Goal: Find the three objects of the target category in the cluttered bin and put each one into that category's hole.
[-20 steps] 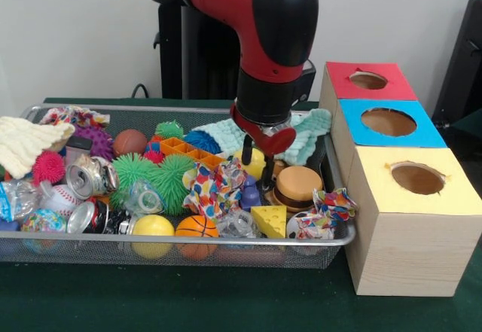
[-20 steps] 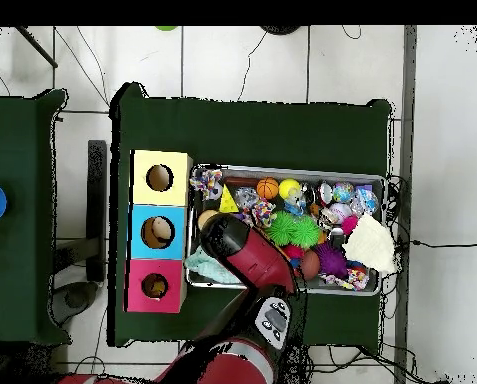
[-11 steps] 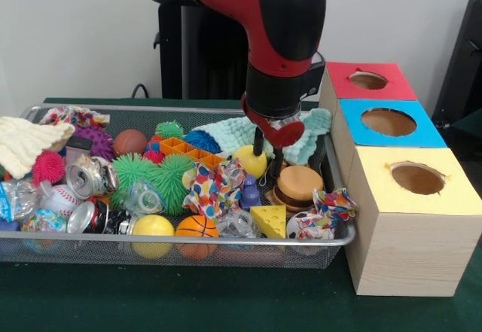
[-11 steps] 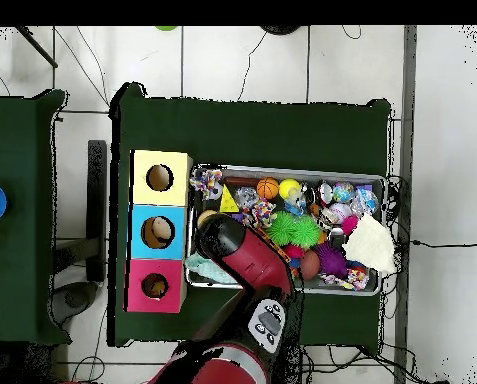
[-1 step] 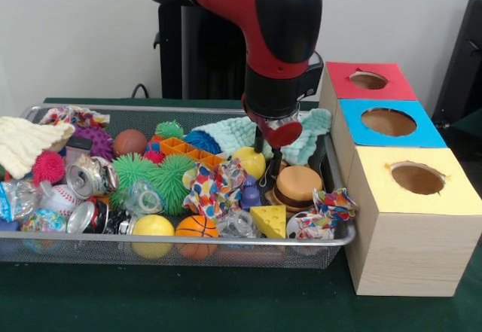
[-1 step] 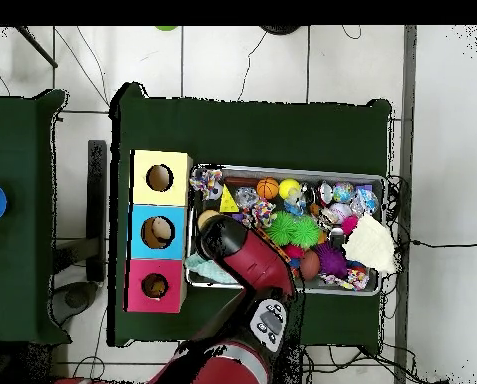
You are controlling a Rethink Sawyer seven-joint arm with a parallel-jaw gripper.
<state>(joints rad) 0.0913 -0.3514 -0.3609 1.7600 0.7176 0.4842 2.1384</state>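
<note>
Red and black, the arm is hanging its gripper (image 5: 267, 150) just above the toy burger (image 5: 295, 187) in the wire bin (image 5: 226, 243), beside the yellow ball (image 5: 251, 161); its fingers are fully spread, holding nothing.

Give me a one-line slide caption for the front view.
Sawyer's gripper hangs over the toy burger in a cluttered wire bin beside the red, blue and yellow sorting box.

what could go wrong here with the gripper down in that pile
The gripper hangs between the yellow ball and the toy burger, so closing could catch either one, or nudge the ball away. The mint cloth lies just behind and might snag as the arm lifts.
</note>
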